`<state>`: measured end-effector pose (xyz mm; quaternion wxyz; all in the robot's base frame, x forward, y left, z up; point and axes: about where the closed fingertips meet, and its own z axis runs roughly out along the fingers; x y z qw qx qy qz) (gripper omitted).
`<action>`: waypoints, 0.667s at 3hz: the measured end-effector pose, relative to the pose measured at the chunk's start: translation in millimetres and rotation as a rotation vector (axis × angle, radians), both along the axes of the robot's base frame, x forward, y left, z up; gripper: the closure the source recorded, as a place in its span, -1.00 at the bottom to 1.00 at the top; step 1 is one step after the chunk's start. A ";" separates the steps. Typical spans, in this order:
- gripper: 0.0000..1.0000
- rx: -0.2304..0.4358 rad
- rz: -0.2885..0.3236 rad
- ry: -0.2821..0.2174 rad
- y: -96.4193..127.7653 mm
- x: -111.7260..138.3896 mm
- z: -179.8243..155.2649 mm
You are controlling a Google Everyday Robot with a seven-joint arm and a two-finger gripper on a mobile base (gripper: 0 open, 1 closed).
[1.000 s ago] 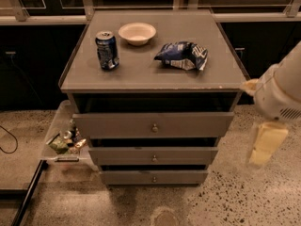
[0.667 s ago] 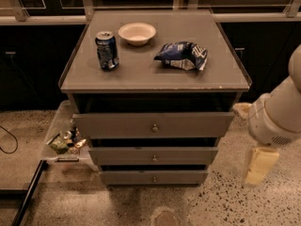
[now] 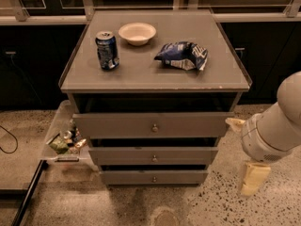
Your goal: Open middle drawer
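Note:
The middle drawer (image 3: 178, 155) is the grey-brown front between the taller top front (image 3: 117, 125) and the narrow bottom front (image 3: 127, 177) of a grey cabinet. Its small round metal knob (image 3: 154, 158) sits at the centre. Dark gaps show above each front. My gripper (image 3: 253, 178) hangs to the right of the cabinet, below the white arm (image 3: 275, 126). It is at about the height of the bottom front, apart from every drawer, and holds nothing that I can see.
On the cabinet top (image 3: 141, 72) stand a blue can (image 3: 107, 50), a white bowl (image 3: 137, 33) and a blue chip bag (image 3: 182, 55). A clear bin of trash (image 3: 63, 139) sits at the cabinet's left. A cable (image 3: 8, 140) lies on the speckled floor.
The arm and gripper have moved down and a little to the left, closer to the cabinet's right side. The drawers and the things on top have not moved.

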<state>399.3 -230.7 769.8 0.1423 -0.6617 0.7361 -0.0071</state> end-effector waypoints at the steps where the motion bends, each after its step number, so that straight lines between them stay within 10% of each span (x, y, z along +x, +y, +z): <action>1: -1.00 0.028 0.000 0.035 4.3 7.1 -20.2; 2: -1.00 0.083 0.001 0.058 10.4 23.5 -62.9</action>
